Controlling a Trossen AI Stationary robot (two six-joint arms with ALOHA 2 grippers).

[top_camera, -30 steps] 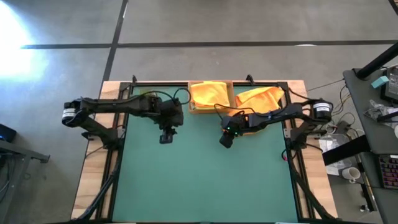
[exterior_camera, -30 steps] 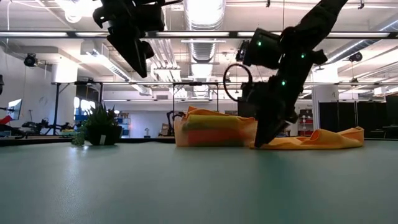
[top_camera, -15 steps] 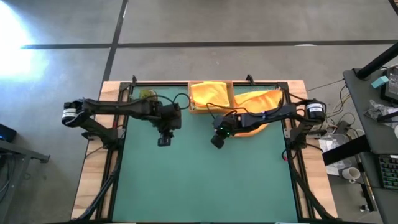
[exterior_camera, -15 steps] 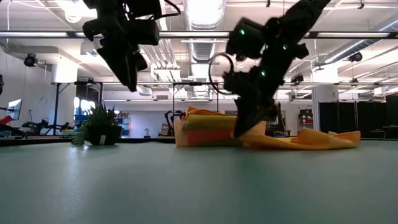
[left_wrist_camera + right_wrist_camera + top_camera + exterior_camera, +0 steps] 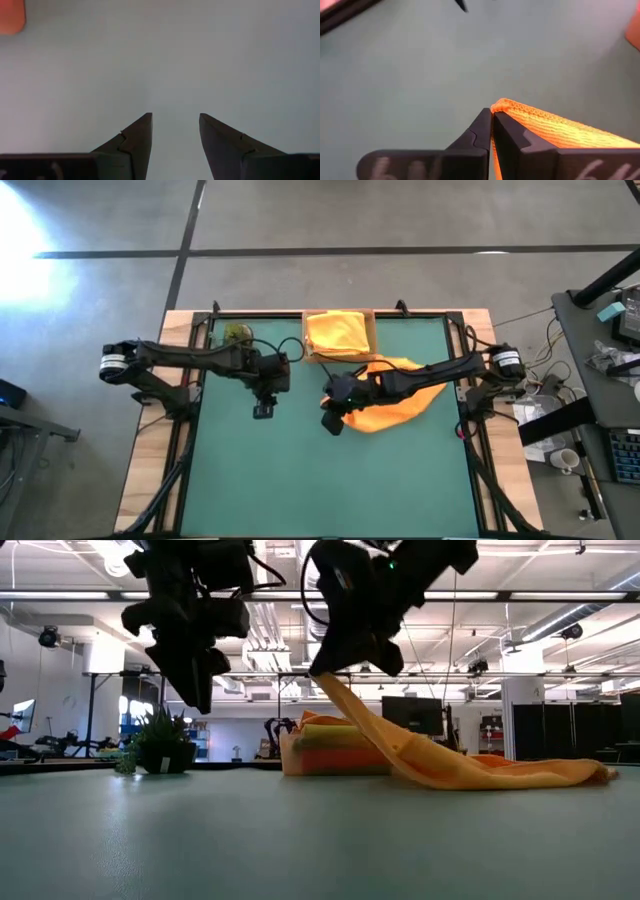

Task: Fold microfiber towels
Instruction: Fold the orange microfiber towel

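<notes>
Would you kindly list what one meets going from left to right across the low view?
Small potted green plant → open left gripper, hanging above the mat → right gripper, shut on a corner of the orange microfiber towel, which trails down rightward onto the green table mat.

My right arm reaches in from three o'clock across the table's middle, its right gripper [image 5: 331,423] raised off the surface with fingers [image 5: 482,131] pressed tight together. My left arm stretches in from nine o'clock, its left gripper [image 5: 263,411] hanging above the surface, pointing down, fingers [image 5: 135,140] parted and holding nothing.
</notes>
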